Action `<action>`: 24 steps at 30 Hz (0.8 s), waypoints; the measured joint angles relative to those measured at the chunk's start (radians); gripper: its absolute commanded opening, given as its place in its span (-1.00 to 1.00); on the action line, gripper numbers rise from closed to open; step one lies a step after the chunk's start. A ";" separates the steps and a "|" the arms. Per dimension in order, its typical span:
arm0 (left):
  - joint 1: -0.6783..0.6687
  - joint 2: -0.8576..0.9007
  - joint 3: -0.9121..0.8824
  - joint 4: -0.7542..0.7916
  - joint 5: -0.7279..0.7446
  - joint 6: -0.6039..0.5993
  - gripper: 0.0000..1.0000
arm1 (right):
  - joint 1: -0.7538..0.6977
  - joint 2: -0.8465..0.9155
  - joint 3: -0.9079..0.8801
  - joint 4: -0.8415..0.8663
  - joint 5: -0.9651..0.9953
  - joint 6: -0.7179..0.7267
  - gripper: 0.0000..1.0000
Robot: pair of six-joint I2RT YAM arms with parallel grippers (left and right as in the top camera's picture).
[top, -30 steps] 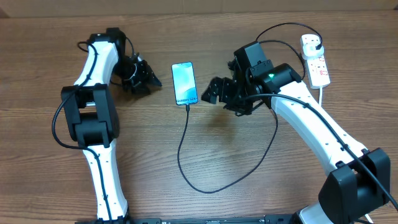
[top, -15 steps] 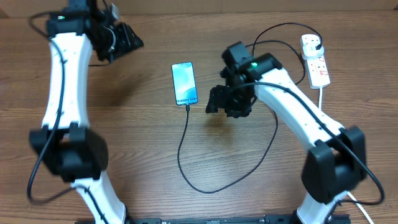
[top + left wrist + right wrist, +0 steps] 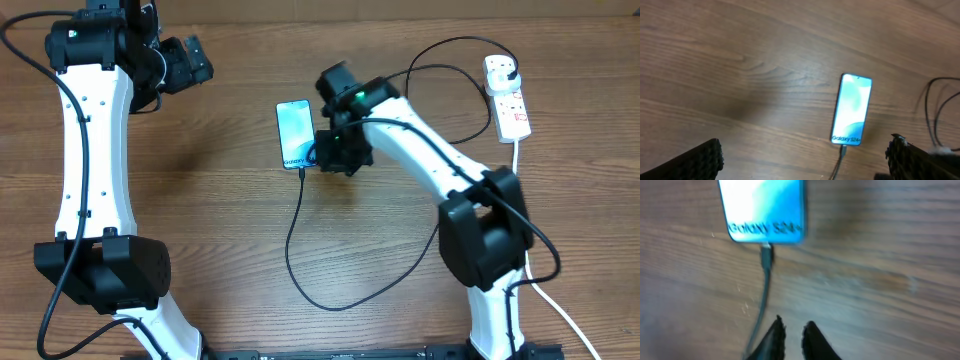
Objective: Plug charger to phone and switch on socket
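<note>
The right arm reaches from its base at the near right across the wooden table [image 3: 220, 230], elbow bent over mid-table. It sets the right gripper [image 3: 318, 156] just beside the near right corner of the phone [image 3: 296, 132]. In the wrist view its two black fingertips [image 3: 774, 340] point down at the wood on the near side of the phone, drawn almost together with only a slim gap and nothing between them.

The phone lies flat, screen up and lit blue, with "Galaxy S24+" along its near edge. The charger [image 3: 766, 255] is seated in that near edge. Its thin black cable passes just left of the right fingertips and loops along the near part of the table. It then climbs to the far right, where its white plug sits in the far end of the socket [image 3: 512, 112], a white strip lying at the far right. Whether the strip's switch is on cannot be told.

The left arm stands tall along the left side, forearm stretched toward the far edge and wrist turned right. It holds the left gripper [image 3: 198, 62] above the far left of the table, well apart from the phone. Its jaws are spread wide and empty, and both pads [image 3: 695, 162] sit at the near corners of the wrist view, with the phone between them.
</note>
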 measured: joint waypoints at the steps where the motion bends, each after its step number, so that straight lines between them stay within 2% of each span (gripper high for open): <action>1: 0.000 0.000 0.000 -0.005 -0.004 0.000 1.00 | 0.009 0.005 0.000 0.018 0.007 0.008 -0.87; 3: 0.000 0.000 0.000 -0.019 -0.011 0.000 1.00 | 0.039 0.010 0.000 0.067 0.044 0.043 -0.92; 14: 0.000 0.001 0.000 -0.054 -0.017 0.000 1.00 | 0.158 0.010 -0.006 0.168 0.249 0.220 -0.92; 24: 0.000 0.001 0.000 -0.054 -0.018 0.000 1.00 | 0.154 0.010 -0.087 0.268 0.278 0.240 -0.92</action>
